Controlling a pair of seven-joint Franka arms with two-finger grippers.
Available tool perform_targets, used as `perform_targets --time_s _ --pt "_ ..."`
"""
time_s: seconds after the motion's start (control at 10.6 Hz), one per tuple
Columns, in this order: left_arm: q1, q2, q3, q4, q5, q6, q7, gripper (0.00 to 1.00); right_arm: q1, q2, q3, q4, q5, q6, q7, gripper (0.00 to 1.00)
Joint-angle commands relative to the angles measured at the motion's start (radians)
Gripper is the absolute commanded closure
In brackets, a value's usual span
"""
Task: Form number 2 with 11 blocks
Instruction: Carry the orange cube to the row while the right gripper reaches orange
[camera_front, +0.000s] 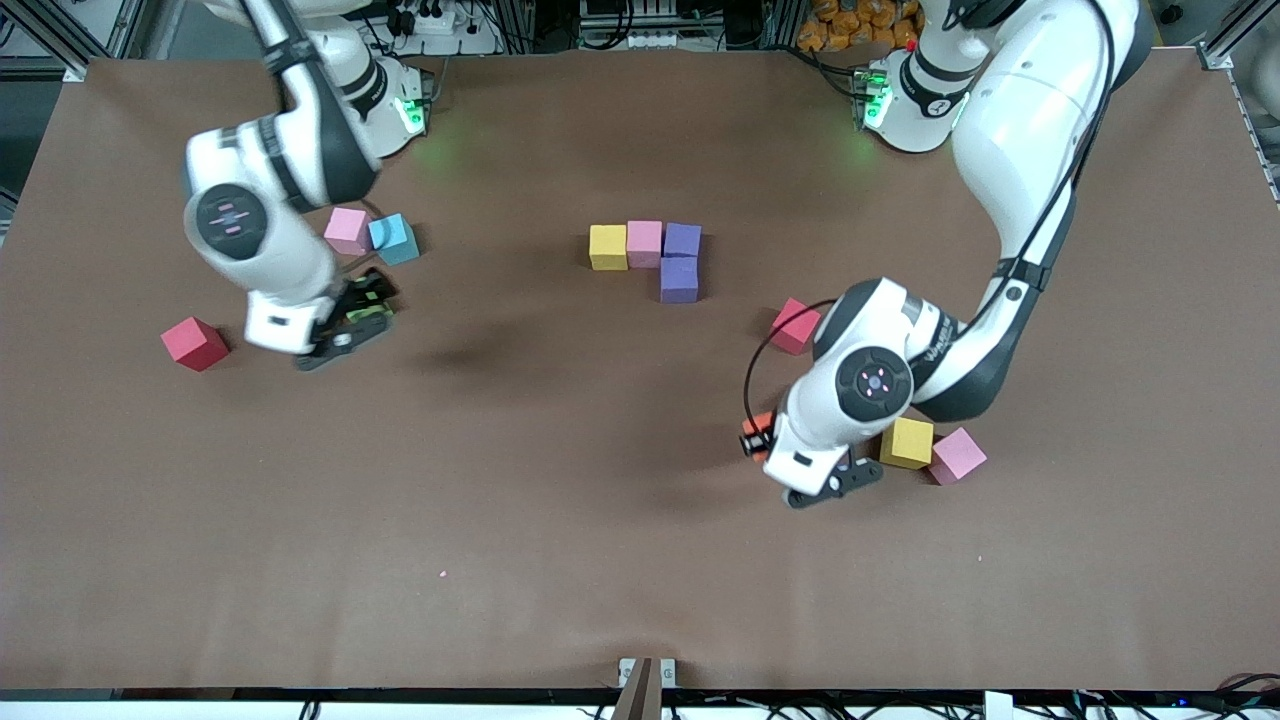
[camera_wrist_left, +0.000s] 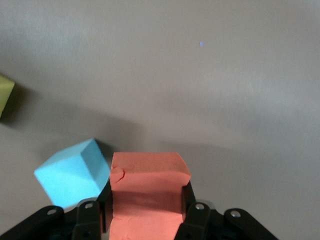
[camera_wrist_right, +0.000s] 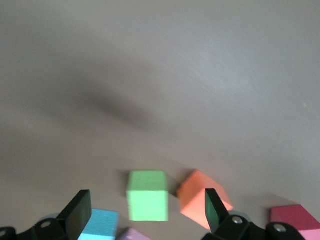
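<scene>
Brown matte table (camera_front: 560, 480), left gripper (camera_wrist_left: 148, 212) pinching an orange block (camera_wrist_left: 147, 190) – right gripper (camera_wrist_right: 145, 210) spread wide, cables along the table's base end

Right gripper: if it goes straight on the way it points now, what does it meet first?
Most likely the green block, which lies between the open fingers of the right gripper. The orange block beside it sits close to one finger and might be touched too; depth is hard to judge.

The left arm bends low toward its end of the counter, its gripper (camera_wrist_left: 147, 212) clamped on an orange block (camera_wrist_left: 147, 187). The right arm waits, its gripper (camera_wrist_right: 145, 210) spread wide, pointing down above the counter.
</scene>
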Motion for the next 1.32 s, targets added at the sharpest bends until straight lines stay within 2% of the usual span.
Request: perform_targets --time_s 0.0,0.19,0.28,0.38,0.56,0.85,1.22 --pt "0.083 -0.231 -0.039 -0.364 0.014 0.195 -0.010 0.53 -0.100 -0.037 0.014 -0.118 -0.003 0.127 -0.235 0.00" --pt "0.071 -0.227 -0.045 -0.385 0.014 0.209 -0.015 0.53 -0.204 -0.025 0.014 -0.132 0.002 0.148 -0.484 0.00" --pt "0.073 -0.229 -0.050 -0.402 0.014 0.209 -0.015 0.53 -0.220 -0.012 0.014 -0.132 0.002 0.155 -0.558 0.00" --pt "0.058 -0.224 -0.050 -0.402 0.015 0.212 -0.015 0.54 -0.249 0.018 0.016 -0.148 0.002 0.196 -0.676 0.00" --pt "0.033 -0.216 -0.051 -0.404 0.014 0.270 -0.016 0.54 -0.293 0.093 0.016 -0.182 0.002 0.366 -0.933 0.00" --pt "-0.033 -0.190 -0.050 -0.399 0.029 0.323 -0.015 0.54 -0.300 0.141 0.017 -0.181 0.002 0.369 -1.057 0.00" --pt "-0.070 -0.156 -0.048 -0.397 0.051 0.335 -0.016 0.55 -0.300 0.144 0.022 -0.175 0.005 0.332 -1.175 0.00"
